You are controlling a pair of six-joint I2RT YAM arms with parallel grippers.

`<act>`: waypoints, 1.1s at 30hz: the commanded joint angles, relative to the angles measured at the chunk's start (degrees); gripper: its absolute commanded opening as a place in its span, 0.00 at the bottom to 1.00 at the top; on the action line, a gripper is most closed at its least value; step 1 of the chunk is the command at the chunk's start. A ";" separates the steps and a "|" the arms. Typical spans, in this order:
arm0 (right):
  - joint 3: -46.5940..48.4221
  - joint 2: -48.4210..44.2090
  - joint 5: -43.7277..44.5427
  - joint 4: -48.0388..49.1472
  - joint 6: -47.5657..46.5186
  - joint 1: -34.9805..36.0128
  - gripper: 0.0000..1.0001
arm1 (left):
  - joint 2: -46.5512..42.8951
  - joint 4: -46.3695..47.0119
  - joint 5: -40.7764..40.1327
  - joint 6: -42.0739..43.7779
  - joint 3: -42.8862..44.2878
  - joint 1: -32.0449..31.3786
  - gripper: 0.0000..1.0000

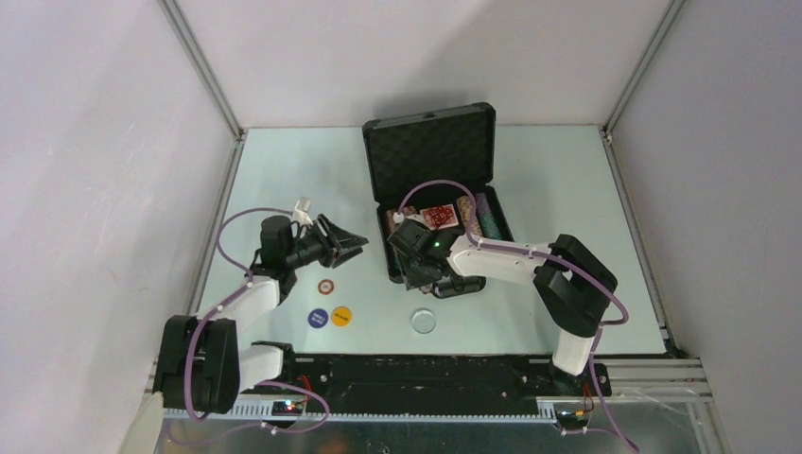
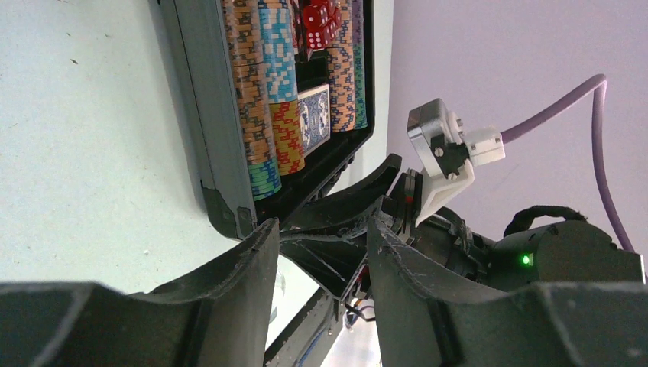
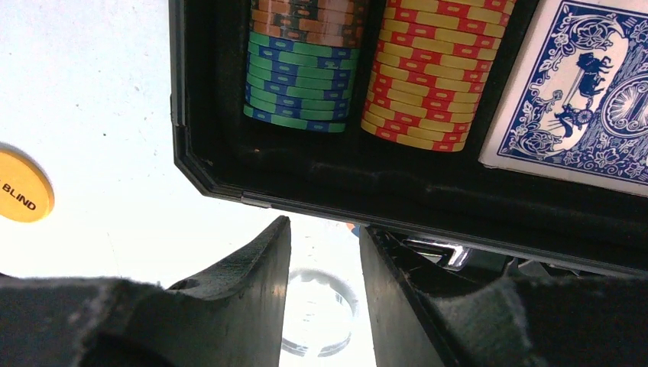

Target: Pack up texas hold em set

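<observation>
Nearest the bases lie a blue button [image 1: 318,318], a yellow button [image 3: 21,187] lettered "BLIND" and a clear button [image 1: 423,322]. Both grippers stand part-open and empty: the left gripper [image 1: 356,252] near a lone chip [image 1: 325,286], the right gripper [image 3: 325,229] at the case's near wall. The open case [image 1: 430,156], mid-table, holds chip stacks [image 3: 298,92], a blue deck [image 3: 581,99] and red dice [image 2: 321,19].

Case [image 1: 430,156]: black, open, flat at the middle of the table; the lid stands up on the far side, lined with egg-crate foam.
Chips: striped, packed on edge in rows inside the case; green-blue row [image 3: 298,84] just beside yellow-red row [image 3: 432,76].
Loose chip [image 1: 325,287]: red and white, flat on the table, left of the case.
Blue deck [image 3: 581,92]: in the case, beside the yellow-red row.
Red deck [image 1: 440,218]: in the case, farther back.
Dice [image 2: 317,19]: red, white dots, between chip rows.
Blue button [image 1: 318,318], yellow button [image 1: 341,316]: side by side, near-left of the case.
Clear disc [image 1: 423,322]: flat, just near of the case.
</observation>
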 commanded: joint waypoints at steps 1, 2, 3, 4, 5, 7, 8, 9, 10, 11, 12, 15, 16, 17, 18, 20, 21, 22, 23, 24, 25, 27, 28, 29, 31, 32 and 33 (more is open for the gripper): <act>2.12 3.42 16.93 1.76 -5.18 -8.77 0.45 | -0.04 0.93 1.83 0.71 -0.26 0.53 0.50; 2.31 3.43 16.94 1.62 -5.44 -8.99 0.45 | -0.08 0.90 1.95 0.76 -0.24 0.54 0.50; 2.59 3.39 16.86 1.43 -5.52 -9.37 0.45 | -0.09 0.91 1.94 0.74 -0.16 0.55 0.50; 2.68 3.32 16.89 1.40 -5.81 -9.47 0.45 | -0.09 0.89 1.95 0.72 -0.19 0.56 0.50; 2.75 3.21 17.09 1.60 -5.97 -9.47 0.46 | -0.09 0.87 1.94 0.72 -0.19 0.56 0.51; 2.88 3.36 17.45 1.50 -6.29 -9.65 0.46 | 0.01 0.90 1.93 0.75 -0.17 0.56 0.50; 2.96 3.49 17.62 1.39 -6.30 -9.69 0.46 | 0.11 0.96 1.97 0.78 -0.11 0.53 0.50; 3.02 3.69 17.95 1.20 -6.24 -9.88 0.46 | 0.09 0.91 2.04 0.80 -0.13 0.50 0.50; 3.02 3.87 18.01 1.16 -6.23 -9.94 0.46 | 0.13 0.92 2.02 0.80 -0.13 0.52 0.50; 3.03 3.92 18.27 1.05 -6.23 -10.09 0.46 | 0.12 0.93 2.04 0.80 -0.09 0.54 0.50; 3.03 4.08 18.51 0.99 -6.40 -10.20 0.46 | 0.10 0.92 2.03 0.85 -0.12 0.55 0.50; 3.03 3.72 18.02 1.15 -6.87 -10.18 0.46 | 0.21 0.92 2.15 0.89 -0.09 0.53 0.50; 3.03 3.42 16.95 1.29 -6.90 -10.09 0.46 | 0.19 0.93 2.17 0.89 -0.12 0.55 0.51; 3.03 3.25 16.36 1.33 -6.99 -10.00 0.46 | 0.18 0.90 2.17 0.89 -0.13 0.55 0.51; 3.03 2.90 15.44 1.32 -7.05 -9.45 0.47 | 0.22 0.89 2.18 0.93 -0.13 0.53 0.51; 3.03 2.50 14.14 1.32 -7.17 -8.02 0.53 | 0.17 0.93 2.17 0.97 -0.18 0.50 0.51; 3.03 2.37 13.64 1.26 -7.14 -7.52 0.56 | 0.10 0.90 2.17 0.93 -0.20 0.54 0.51; 3.03 2.37 12.60 1.06 -6.72 -6.57 0.60 | 0.07 0.88 2.18 0.90 -0.21 0.55 0.50; 3.03 2.44 12.08 1.00 -6.47 -6.17 0.62 | -0.01 0.93 2.21 0.90 -0.22 0.55 0.50; 3.03 2.54 10.94 0.84 -5.91 -5.48 0.65 | -0.07 0.89 2.24 0.89 -0.22 0.51 0.51; 3.03 2.73 10.41 0.71 -5.59 -4.83 0.65 | -0.13 0.91 2.26 0.89 -0.22 0.52 0.51; 2.96 2.99 9.76 0.42 -4.76 -3.88 0.66 | -0.17 0.95 2.33 0.89 -0.29 0.54 0.51; 2.95 3.08 9.77 0.30 -4.45 -3.60 0.67 | -0.22 0.95 2.40 0.89 -0.30 0.55 0.51; 2.88 3.35 9.69 0.13 -4.24 -3.30 0.67 | -0.25 0.95 2.39 0.89 -0.30 0.53 0.51; 2.52 3.68 9.62 -0.29 -3.63 -3.14 0.66 | -0.31 0.87 2.39 0.89 -0.30 0.52 0.50; 2.34 3.69 9.18 -0.36 -3.18 -3.14 0.66 | -0.35 0.86 2.46 0.89 -0.30 0.49 0.51; 1.72 3.65 8.44 -0.14 -2.80 -3.14 0.65 | -0.35 0.88 2.46 0.89 -0.31 0.52 0.51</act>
